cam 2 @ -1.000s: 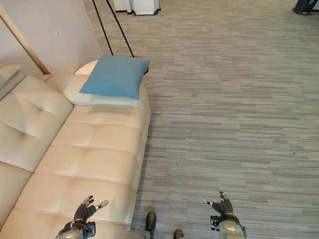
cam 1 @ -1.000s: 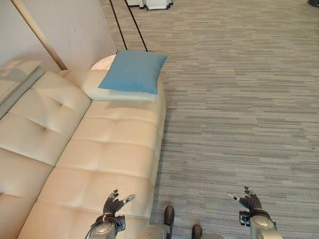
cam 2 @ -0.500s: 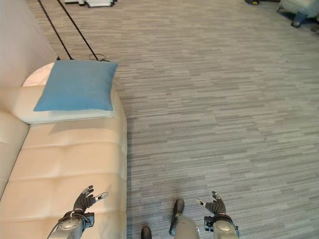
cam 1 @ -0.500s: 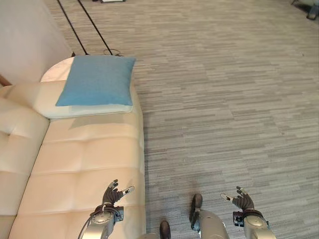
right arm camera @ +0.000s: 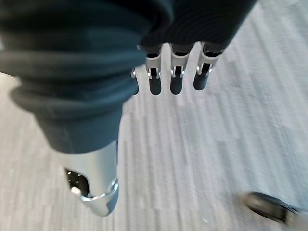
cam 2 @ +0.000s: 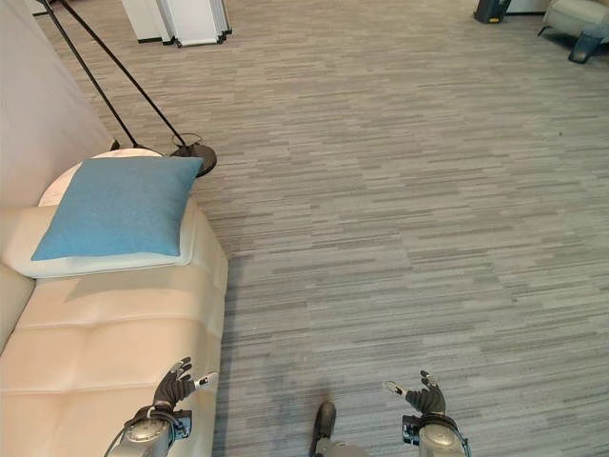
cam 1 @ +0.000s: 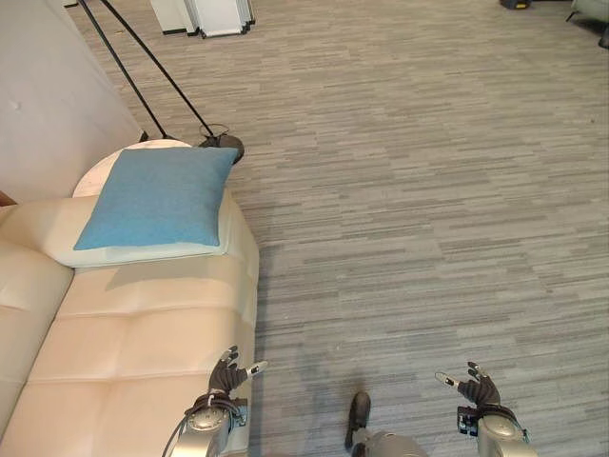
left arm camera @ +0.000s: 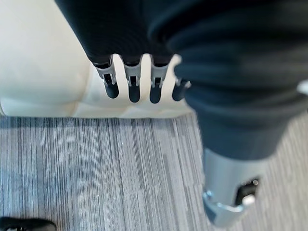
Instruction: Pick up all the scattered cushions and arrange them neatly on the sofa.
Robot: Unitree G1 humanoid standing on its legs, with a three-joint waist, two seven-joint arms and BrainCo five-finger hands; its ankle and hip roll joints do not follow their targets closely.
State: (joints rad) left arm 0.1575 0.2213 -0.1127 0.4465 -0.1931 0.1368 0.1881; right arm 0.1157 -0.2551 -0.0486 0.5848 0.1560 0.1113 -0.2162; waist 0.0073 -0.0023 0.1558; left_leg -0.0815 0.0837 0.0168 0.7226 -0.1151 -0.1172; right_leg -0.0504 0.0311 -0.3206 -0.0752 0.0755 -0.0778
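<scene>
View has swung right over the last second: the sofa [cam 1: 143,333] now sits at the left edge, backrest mostly out of frame, and much more open floor [cam 1: 428,219] shows. That's the camera turning, not things moving. The blue cushion [cam 1: 157,195] sits on the same armrest pad as a second ago. Reads to me as the robot turning off the sofa to look for more cushions; the visible floor has none, so the search isn't finished.

Hands: left hand [cam 1: 228,376] hangs over the front edge of the sofa seat, fingers spread and relaxed, holding nothing. Right hand [cam 1: 474,386] hangs over bare floor, fingers also loose and apart, empty. Wrist views agree: straight fingers, nothing between them.

Materials:
- Sofa: cream leather-like upholstery, smooth with a slight sheen, tufted into square panels, rounded seat edge.
- Cushion: square, matte woven blue fabric, soft corners, lying flat on a paler cream pad at the sofa's end.
- Floor: grey carpet in thin streaky stripes, flat, low pile.
- Thin black stand legs [cam 1: 143,71] run down to a dark round foot beside the sofa end, next to a small round white table [cam 1: 133,152] half hidden behind the cushion.
</scene>
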